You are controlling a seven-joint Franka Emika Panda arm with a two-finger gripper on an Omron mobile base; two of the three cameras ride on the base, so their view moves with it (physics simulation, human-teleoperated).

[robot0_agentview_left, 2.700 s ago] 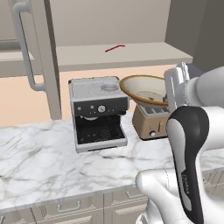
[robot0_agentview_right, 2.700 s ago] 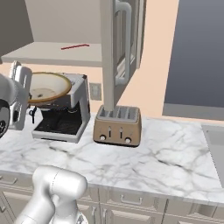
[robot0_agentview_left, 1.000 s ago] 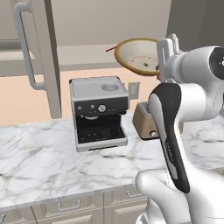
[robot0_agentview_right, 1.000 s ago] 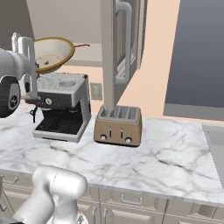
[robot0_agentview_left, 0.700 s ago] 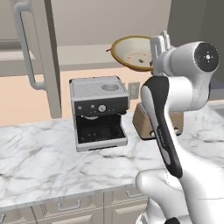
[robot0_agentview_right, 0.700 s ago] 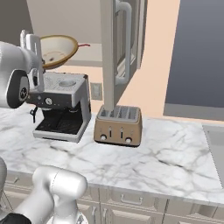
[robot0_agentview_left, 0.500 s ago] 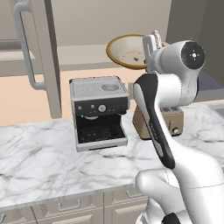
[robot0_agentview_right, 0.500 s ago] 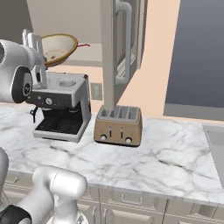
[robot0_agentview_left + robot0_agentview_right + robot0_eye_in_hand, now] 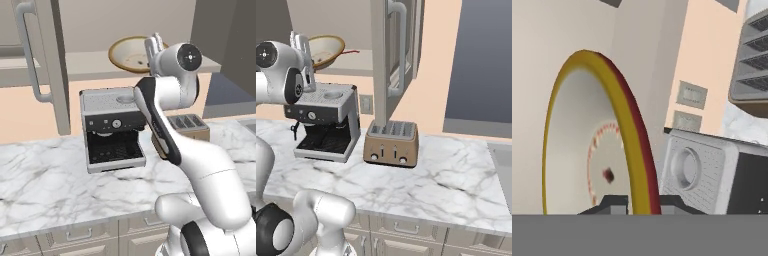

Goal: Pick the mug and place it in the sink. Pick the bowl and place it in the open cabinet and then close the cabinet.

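The tan bowl [image 9: 131,54] with a brown rim and cream inside hangs tilted over the beige shelf [image 9: 75,65] of the open cabinet. My gripper [image 9: 154,47] is shut on its right rim. From the right base view the bowl [image 9: 326,49] sits just right of the gripper [image 9: 303,44], in front of the shelf [image 9: 353,65]. In the hand view the bowl [image 9: 597,135] stands edge-on, its rim pinched at the gripper [image 9: 637,201]. The sink [image 9: 503,157] shows as a corner at the far right. The mug is out of view.
A grey coffee machine [image 9: 112,127] stands under the shelf, with a brown toaster [image 9: 392,144] to its right. The cabinet's open doors [image 9: 47,60] [image 9: 391,55] flank the shelf. A thin red item [image 9: 351,51] lies on the shelf behind the bowl.
The arm has raised the bowl from above the toaster and carried it left, up to the cabinet shelf. The gripper has stayed shut on the rim.
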